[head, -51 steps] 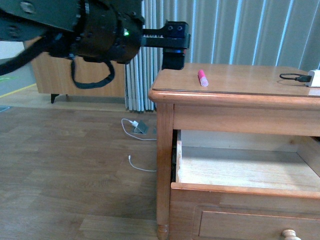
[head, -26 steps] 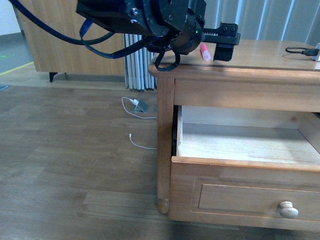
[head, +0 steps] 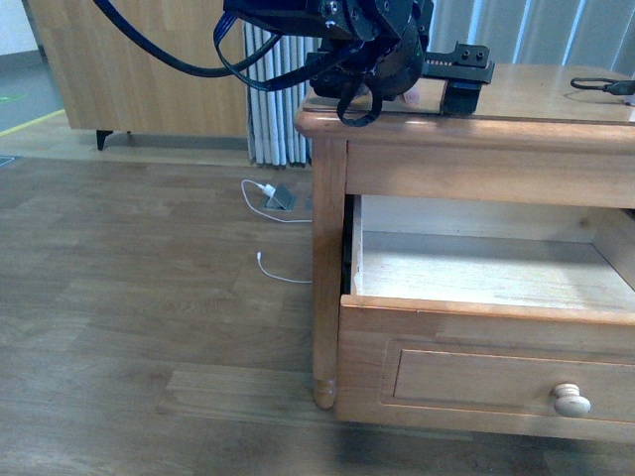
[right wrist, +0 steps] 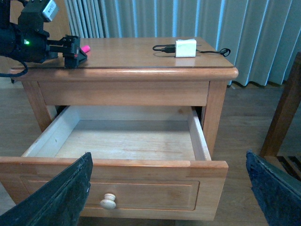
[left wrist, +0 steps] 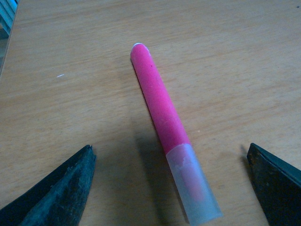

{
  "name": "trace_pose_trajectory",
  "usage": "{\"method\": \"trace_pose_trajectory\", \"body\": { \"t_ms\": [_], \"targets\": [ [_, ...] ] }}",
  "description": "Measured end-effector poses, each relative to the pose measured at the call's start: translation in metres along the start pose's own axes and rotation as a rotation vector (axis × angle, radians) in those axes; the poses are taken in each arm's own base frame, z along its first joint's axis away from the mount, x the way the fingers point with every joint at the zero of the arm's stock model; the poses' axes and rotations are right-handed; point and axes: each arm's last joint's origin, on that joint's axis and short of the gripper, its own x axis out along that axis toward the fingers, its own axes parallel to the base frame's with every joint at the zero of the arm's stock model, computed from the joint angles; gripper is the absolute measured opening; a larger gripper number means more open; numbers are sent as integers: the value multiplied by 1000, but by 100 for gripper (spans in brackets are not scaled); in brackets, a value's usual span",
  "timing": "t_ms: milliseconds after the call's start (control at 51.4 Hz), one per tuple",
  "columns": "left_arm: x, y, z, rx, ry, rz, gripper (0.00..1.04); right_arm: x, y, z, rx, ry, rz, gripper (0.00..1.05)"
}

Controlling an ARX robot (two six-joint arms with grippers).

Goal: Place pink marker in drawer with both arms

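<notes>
Since the earlier frame the left arm (head: 367, 40) has swung further in over the tabletop (head: 536, 94) and now hides the pink marker from the front view. The left wrist view shows the pink marker (left wrist: 162, 115) lying flat on the wood. Its pale, see-through cap end is nearer the camera and its pink body points away. It lies between the two black fingertips (left wrist: 70, 183) of the left jaws. These are spread wide, one on each side, and touch neither the marker nor each other.

From the right wrist view the marker (right wrist: 85, 48) shows as a small pink spot just behind the left arm's jaws, near one end of the tabletop. A white charger (right wrist: 186, 47) with a black cable (right wrist: 162, 48) sits well apart, towards the other end.

Below the tabletop the drawer (head: 476, 377) is pulled out, its pale wooden floor in plain sight and its round knob (head: 571, 399) on the panel front. The right arm's jaws are released too. Their fingertips (right wrist: 56, 197) stand far apart at the edges of that view, in front of the drawer and holding nothing.
</notes>
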Motion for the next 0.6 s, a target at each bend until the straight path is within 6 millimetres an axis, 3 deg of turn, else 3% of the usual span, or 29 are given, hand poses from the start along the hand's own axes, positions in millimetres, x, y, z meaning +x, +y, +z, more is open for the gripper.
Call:
{"method": "trace_pose_trajectory", "body": {
  "t_ms": [292,603],
  "targets": [
    [2,-1,7,20,70,-13,96,0,0,0,0,0,0,96],
    [2,-5,9,52,86,-6,47,0,0,0,0,0,0,96]
  ]
}}
